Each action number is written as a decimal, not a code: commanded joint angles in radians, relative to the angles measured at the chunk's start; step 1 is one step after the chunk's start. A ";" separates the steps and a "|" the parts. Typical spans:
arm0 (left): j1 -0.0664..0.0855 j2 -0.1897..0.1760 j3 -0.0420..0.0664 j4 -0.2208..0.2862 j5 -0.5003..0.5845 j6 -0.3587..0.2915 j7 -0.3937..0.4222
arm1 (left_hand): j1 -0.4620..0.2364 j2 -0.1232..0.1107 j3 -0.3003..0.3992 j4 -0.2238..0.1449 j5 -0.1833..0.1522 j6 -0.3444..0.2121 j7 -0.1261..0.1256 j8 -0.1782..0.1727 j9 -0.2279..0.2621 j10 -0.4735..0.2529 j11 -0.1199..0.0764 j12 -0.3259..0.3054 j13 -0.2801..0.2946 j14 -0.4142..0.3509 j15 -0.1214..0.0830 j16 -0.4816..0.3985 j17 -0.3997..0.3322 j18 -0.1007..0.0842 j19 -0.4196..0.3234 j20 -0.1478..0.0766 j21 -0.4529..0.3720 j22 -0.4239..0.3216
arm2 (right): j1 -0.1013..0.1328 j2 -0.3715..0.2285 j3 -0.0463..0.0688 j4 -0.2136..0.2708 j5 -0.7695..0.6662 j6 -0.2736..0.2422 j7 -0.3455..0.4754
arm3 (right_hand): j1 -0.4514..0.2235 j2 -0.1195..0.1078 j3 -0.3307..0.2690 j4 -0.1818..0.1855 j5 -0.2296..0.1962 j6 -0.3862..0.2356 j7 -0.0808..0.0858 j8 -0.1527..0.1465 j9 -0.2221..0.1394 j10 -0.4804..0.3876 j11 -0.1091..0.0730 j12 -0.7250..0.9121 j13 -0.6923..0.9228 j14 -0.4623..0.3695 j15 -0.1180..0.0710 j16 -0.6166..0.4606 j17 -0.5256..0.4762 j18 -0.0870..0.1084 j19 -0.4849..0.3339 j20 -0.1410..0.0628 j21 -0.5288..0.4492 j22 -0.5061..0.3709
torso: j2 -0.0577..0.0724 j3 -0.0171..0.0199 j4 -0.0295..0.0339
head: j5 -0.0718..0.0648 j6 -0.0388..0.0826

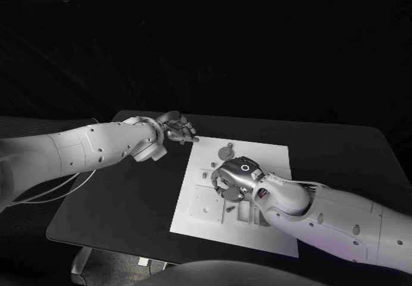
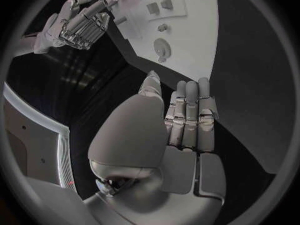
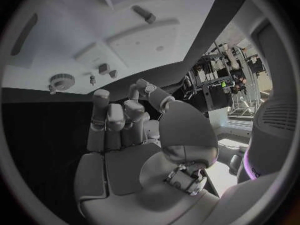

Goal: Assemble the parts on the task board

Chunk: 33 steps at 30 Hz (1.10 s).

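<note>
My right hand (image 1: 233, 177) hangs over the middle of the task board (image 1: 270, 152), palm down, with its fingers (image 3: 115, 122) curled in close together; from the wrist view I see nothing between them, so I judge this hand holds no part. My left hand (image 1: 176, 127) is beside the far left corner of the board, above the dark worktop (image 1: 128, 202), with its fingers (image 2: 190, 115) straight, side by side and bent toward the palm, also holding nothing as far as I can tell. On the board, the parts are small and dark grey: a round part (image 3: 61, 80) like a gear lies near the far edge, some small blocks (image 3: 103, 68) stand close to it, and one oblong piece (image 3: 144, 14) lies more apart. I think the work is at the step of choosing and picking a part, with nothing yet lifted. The next move, in my opinion, asks me to open the right fingers, lower them on one loose part and pinch it carefully, because the pieces are little and near each other.
</note>
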 commanded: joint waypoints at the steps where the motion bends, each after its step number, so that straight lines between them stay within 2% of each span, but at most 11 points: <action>1: 0.001 0.001 0.001 0.003 0.002 -0.002 0.011 | 0.011 0.001 0.007 -0.001 0.006 0.008 0.001 0.004 -0.002 -0.003 -0.005 0.003 0.001 0.001 0.003 -0.003 -0.002 0.018 0.001 0.001 -0.003 -0.001 | -0.001 -0.007 0.000 -0.004 -0.026 -0.001 -0.014 | 0.007 -0.003 -0.005 0.000 -0.003 0.006 0.000 -0.003 0.001 0.007 0.002 -0.005 -0.002 0.009 -0.001 -0.007 -0.001 0.007 0.008 0.002 0.004 -0.001 | 0.000 -0.0006 0.0002 | -0.002 -0.001; 6: 0.001 0.000 0.001 0.003 0.002 -0.002 0.011 | 0.011 0.001 0.007 -0.001 0.006 0.009 0.001 0.005 -0.002 -0.003 -0.005 0.003 0.001 0.000 0.003 -0.003 -0.002 0.018 0.001 0.001 -0.003 -0.002 | 0.000 -0.017 0.000 0.006 -0.007 0.009 -0.013 | 0.007 -0.005 -0.005 0.000 -0.003 0.007 0.000 -0.003 0.001 0.008 0.002 -0.006 -0.002 0.010 -0.001 -0.008 -0.002 0.007 0.009 0.002 0.004 -0.001 | 0.000 -0.0001 0.0001 | -0.002 -0.001; 11: 0.001 0.000 0.001 0.003 0.002 -0.002 0.011 | 0.012 0.001 0.007 -0.001 0.006 0.009 0.001 0.005 -0.002 -0.003 -0.005 0.003 0.001 0.000 0.003 -0.003 -0.002 0.018 0.001 0.001 -0.003 -0.002 | 0.000 -0.039 0.000 0.025 0.024 0.060 -0.011 | 0.000 -0.019 -0.007 0.002 -0.003 0.008 -0.001 -0.007 -0.002 0.010 0.001 -0.010 -0.003 0.012 -0.001 -0.011 -0.004 0.007 0.009 0.003 0.002 -0.002 | 0.000 -0.0003 0.0002 | -0.002 -0.001; 12: 0.001 0.000 0.001 0.003 0.002 -0.002 0.011 | 0.012 0.001 0.007 -0.001 0.006 0.009 0.001 0.005 -0.002 -0.003 -0.005 0.003 0.001 0.000 0.003 -0.003 -0.002 0.018 0.001 0.001 -0.003 -0.002 | 0.000 -0.043 0.000 0.029 0.033 0.076 -0.009 | -0.006 -0.030 -0.009 0.004 -0.003 0.005 0.000 -0.012 -0.005 0.010 0.002 -0.013 -0.004 0.012 0.000 -0.013 -0.004 0.007 0.008 0.004 0.001 -0.002 | 0.000 -0.0003 -0.0007 | -0.001 -0.001; 14: 0.001 0.000 0.001 0.005 0.002 -0.001 0.011 | 0.012 0.001 0.007 -0.001 0.006 0.009 0.001 0.005 -0.002 -0.003 -0.005 0.003 0.001 0.000 0.003 -0.003 -0.002 0.018 0.001 0.001 -0.003 -0.002 | 0.000 -0.053 0.000 0.041 0.035 0.117 -0.007 | -0.021 -0.058 -0.014 0.006 -0.030 -0.006 0.006 -0.024 -0.013 0.004 0.008 -0.018 -0.004 0.007 0.001 -0.016 -0.004 0.007 0.005 0.006 -0.002 -0.003 | -0.001 -0.0004 -0.0013 | -0.002 -0.001; 16: 0.001 -0.001 0.001 0.005 0.002 -0.001 0.011 | 0.011 0.000 0.007 -0.001 0.006 0.009 0.001 0.005 -0.002 -0.003 -0.005 0.003 0.001 0.000 0.003 -0.003 -0.002 0.018 0.001 0.001 -0.003 -0.002 | 0.001 -0.058 0.000 0.049 0.035 0.146 -0.006 | -0.030 -0.084 -0.012 0.009 -0.095 -0.014 0.012 -0.035 -0.020 -0.007 0.014 -0.023 -0.002 0.000 0.006 -0.019 -0.003 0.007 0.000 0.008 -0.007 -0.005 | -0.001 -0.0003 -0.0011 | -0.002 -0.002; 17: 0.001 -0.001 0.001 0.005 0.002 -0.001 0.010 | 0.011 0.000 0.007 -0.001 0.006 0.009 0.001 0.005 -0.002 -0.003 -0.005 0.003 0.001 0.000 0.003 -0.003 -0.002 0.018 0.001 0.001 -0.003 -0.002 | 0.001 -0.061 0.000 0.054 0.034 0.165 -0.007 | -0.033 -0.097 -0.010 0.012 -0.108 -0.020 0.015 -0.040 -0.023 -0.015 0.017 -0.027 -0.002 -0.005 0.009 -0.020 -0.002 0.007 -0.003 0.009 -0.010 -0.006 | -0.001 -0.0003 -0.0007 | -0.001 -0.002; 21: 0.001 -0.003 0.001 0.007 0.002 0.000 0.010 | 0.011 0.000 0.006 -0.001 0.006 0.009 0.001 0.005 -0.002 -0.003 -0.005 0.003 0.001 0.000 0.003 -0.003 -0.002 0.017 0.001 0.001 -0.003 -0.002 | 0.001 -0.069 0.000 0.068 0.025 0.228 -0.008 | -0.050 -0.128 -0.013 0.018 -0.131 -0.038 0.025 -0.054 -0.028 -0.039 0.026 -0.037 0.000 -0.021 0.017 -0.022 0.001 0.007 -0.016 0.016 -0.017 -0.007 | 0.000 0.0005 -0.0008 | -0.001 -0.002; 22: 0.001 -0.003 0.001 0.008 0.002 0.000 0.010 | 0.011 0.000 0.006 -0.001 0.006 0.009 0.001 0.005 -0.002 -0.003 -0.005 0.003 0.001 0.000 0.003 -0.003 -0.002 0.017 0.001 0.001 -0.003 -0.002 | 0.001 -0.071 0.000 0.071 0.020 0.243 -0.007 | -0.060 -0.129 -0.027 0.013 -0.119 -0.045 0.028 -0.058 -0.029 -0.050 0.030 -0.040 0.001 -0.030 0.021 -0.022 0.004 0.007 -0.024 0.019 -0.019 -0.005 | 0.000 0.0005 -0.0008 | -0.001 -0.002; 28: 0.001 -0.004 0.001 0.010 0.002 0.002 0.010 | 0.010 -0.001 0.006 -0.001 0.005 0.009 0.001 0.005 -0.002 -0.003 -0.005 0.003 0.000 0.000 0.003 -0.003 -0.002 0.017 0.001 0.001 -0.003 -0.002 | 0.001 -0.074 0.000 0.073 0.003 0.295 0.012 | -0.054 -0.129 -0.060 0.002 -0.121 -0.063 0.039 -0.068 -0.029 -0.076 0.040 -0.045 0.007 -0.051 0.031 -0.017 0.011 0.007 -0.043 0.026 -0.021 0.000 | 0.000 0.0001 -0.0010 | 0.000 -0.003; 33: 0.001 0.002 0.001 0.007 0.002 0.004 0.011 | 0.010 -0.001 0.006 -0.001 0.005 0.008 0.001 0.005 -0.002 -0.003 -0.005 0.003 0.000 0.000 0.003 -0.003 -0.002 0.017 0.001 0.001 -0.003 -0.002 | 0.001 -0.064 0.000 0.061 -0.004 0.308 0.025 | -0.029 -0.120 -0.068 0.000 -0.110 -0.066 0.041 -0.071 -0.029 -0.083 0.043 -0.043 0.011 -0.057 0.034 -0.014 0.014 0.007 -0.049 0.027 -0.021 0.003 | 0.000 0.0008 -0.0007 | 0.000 -0.005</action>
